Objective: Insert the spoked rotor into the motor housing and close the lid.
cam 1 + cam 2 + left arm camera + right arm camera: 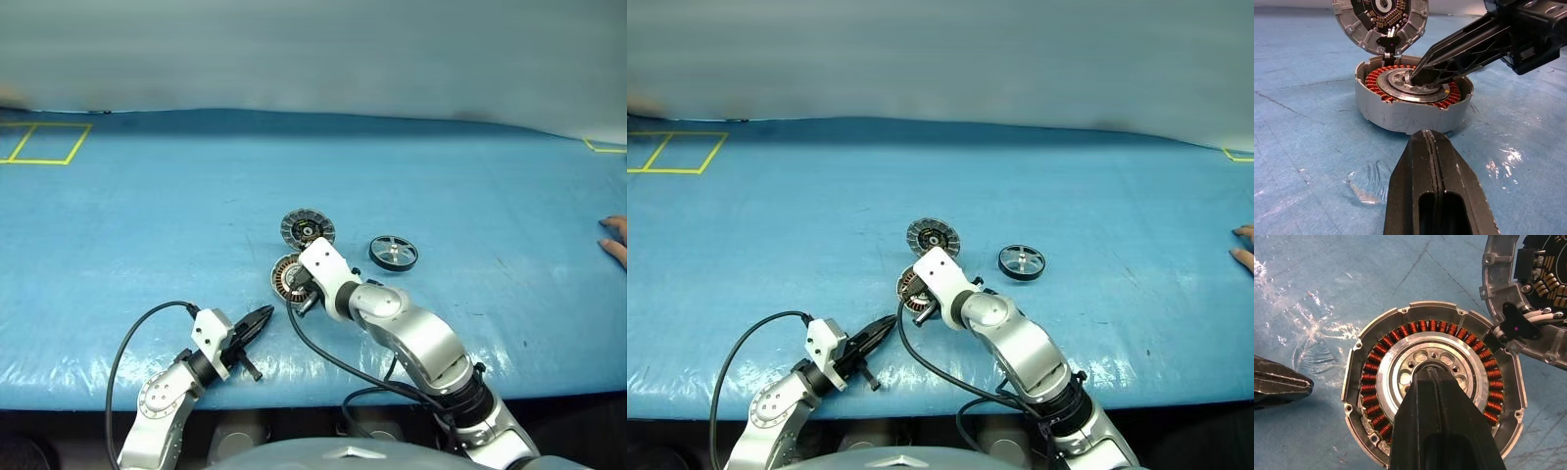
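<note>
Blue table (147, 196); right gripper (1418, 78) closed, tips on motor housing (1400, 110) hub; left gripper (257, 321) closed, empty; head view: spoked rotor (394, 253) apart.

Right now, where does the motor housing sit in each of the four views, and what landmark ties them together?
Left eye view: motor housing near centre, partly behind the right gripper.
Right eye view: housing just left of centre.
Left wrist view: housing upper middle, beyond the shut left gripper.
Right wrist view: housing central.
Shared landmark: the lid tilted up beside the housing.
</note>
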